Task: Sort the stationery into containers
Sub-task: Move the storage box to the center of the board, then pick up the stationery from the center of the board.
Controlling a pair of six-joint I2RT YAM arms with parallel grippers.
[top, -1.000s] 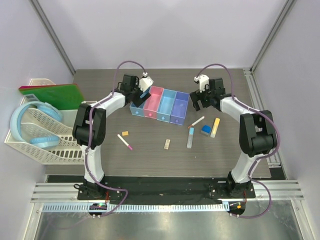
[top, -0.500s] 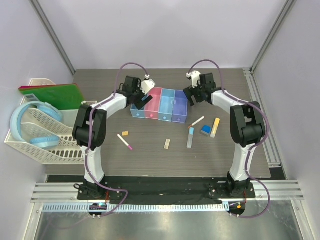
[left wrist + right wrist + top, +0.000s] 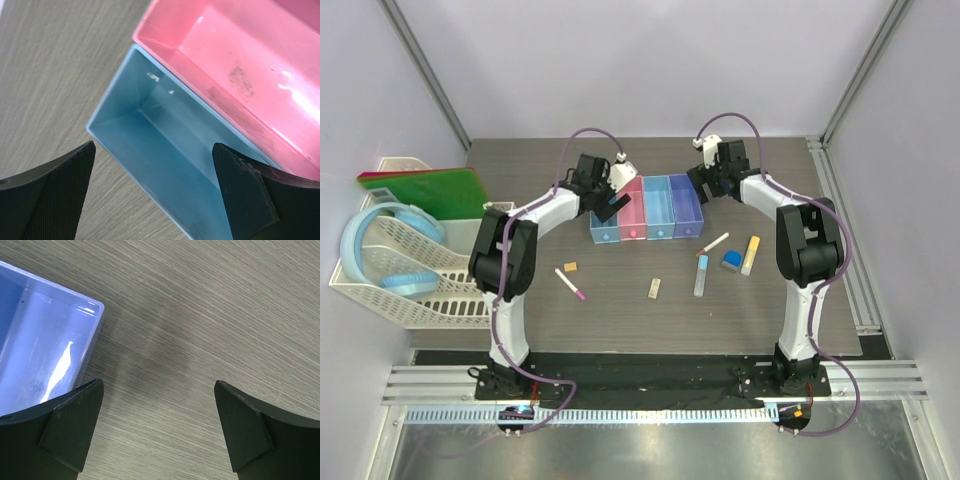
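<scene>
Stationery, seven loose pieces, none binned: white pen [image 3: 570, 284] and tan piece [image 3: 570, 266] toward the left edge of the surface [image 3: 620, 320]; second tan piece [image 3: 654, 288] midway; second pen [image 3: 715, 244], pale blue tube [image 3: 701, 273], blue block [image 3: 730, 260] and yellow stick [image 3: 751, 254] toward the right edge. Containers [image 3: 647, 208]: four joined bins near the far edge. Left gripper [image 3: 155, 190] wide, empty, over the end blue bin. Right gripper [image 3: 157, 425] wide, empty, beside the purple bin. Handling, judged: pens light, stiff, liable to roll; pinch mid-barrel.

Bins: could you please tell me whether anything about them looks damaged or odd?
Only the pink bin stands out: dark smudges mark its inside. The blue bin beside it looks intact.
</scene>
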